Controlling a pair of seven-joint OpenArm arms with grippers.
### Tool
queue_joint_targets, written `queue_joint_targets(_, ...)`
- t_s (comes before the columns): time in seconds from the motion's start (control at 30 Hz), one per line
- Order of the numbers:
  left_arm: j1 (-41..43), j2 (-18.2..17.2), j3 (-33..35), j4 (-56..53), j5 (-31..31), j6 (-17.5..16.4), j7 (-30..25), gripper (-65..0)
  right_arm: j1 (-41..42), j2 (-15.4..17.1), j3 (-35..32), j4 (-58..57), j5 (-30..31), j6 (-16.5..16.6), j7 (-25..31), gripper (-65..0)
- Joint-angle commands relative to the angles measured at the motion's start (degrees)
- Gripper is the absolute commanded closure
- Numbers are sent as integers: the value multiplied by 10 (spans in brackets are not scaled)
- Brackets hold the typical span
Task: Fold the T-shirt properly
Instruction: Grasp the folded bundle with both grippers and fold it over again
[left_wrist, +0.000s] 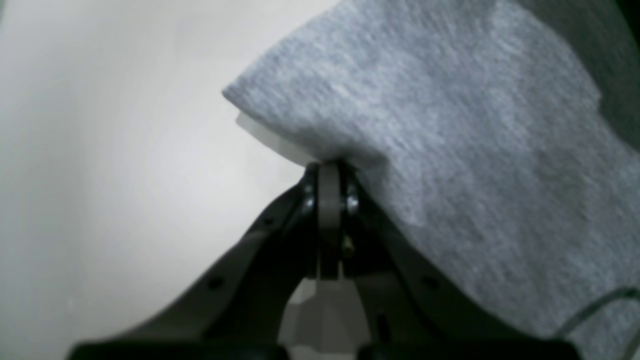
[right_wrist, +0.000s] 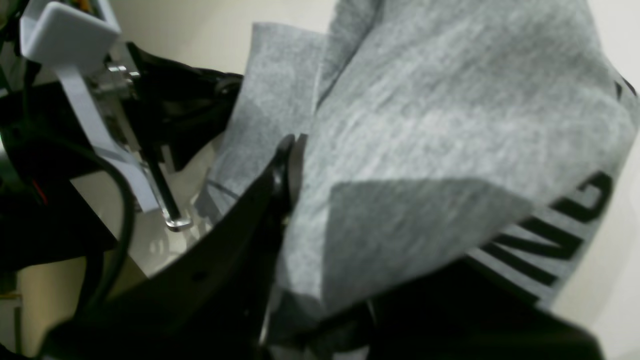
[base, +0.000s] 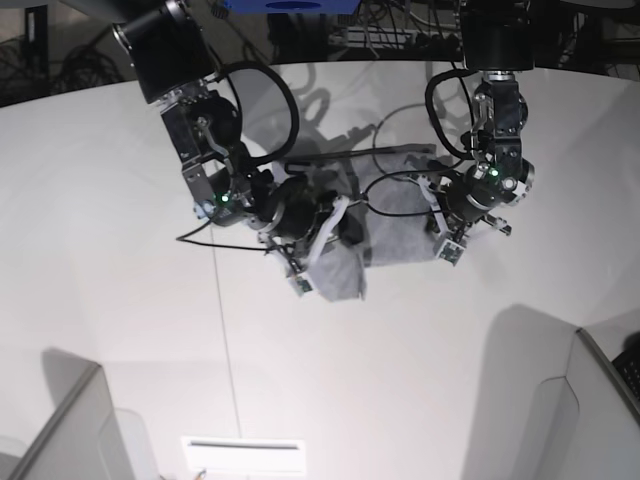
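1. We see the T-shirt (base: 385, 225) bunched and held up over the white table (base: 110, 290), between both arms.
2. Our left gripper (left_wrist: 329, 167) is clamped tight on a grey fabric edge.
3. Our right gripper (right_wrist: 292, 150) pinches another fold, black lettering (right_wrist: 550, 235) showing nearby.

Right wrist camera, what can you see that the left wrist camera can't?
Only the right wrist view shows black block letters printed on the T-shirt, with the right gripper closed on a fold of the cloth. The left wrist view shows the left gripper pinching the shirt's edge, above the pale table. Both show the same heather-grey fabric lifted and held in shut black jaws.
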Motion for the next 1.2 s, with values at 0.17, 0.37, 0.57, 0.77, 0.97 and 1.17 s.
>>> queue_joint_targets(0.17, 17, -13, -1, 30, 17, -7, 45, 0, 11, -7, -11, -19, 11, 4, 10, 0)
queue_joint_targets(0.37, 46, -23, -3, 89, 17, -8, 46, 0, 11, -7, -8, -20, 11, 4, 10, 0)
queue_joint_targets(0.57, 91, -25, -82, 153, 17, -9, 46, 0, 11, -7, -7, -20, 11, 4, 10, 0)
queue_joint_targets(0.77, 138, -25, -188, 195, -31, -46, 46, 0, 14, -11, -7, -20, 13, 4, 12, 0)
queue_joint_targets(0.97, 153, -25, -344, 202, -133, -73, 105, 0, 14, -23, -10, -20, 13, 3, 22, 0)
queue_joint_targets(1.17, 154, -26, -423, 202, -156, -74, 109, 0, 12, -38, -11, -41, 11, 0, 23, 0)
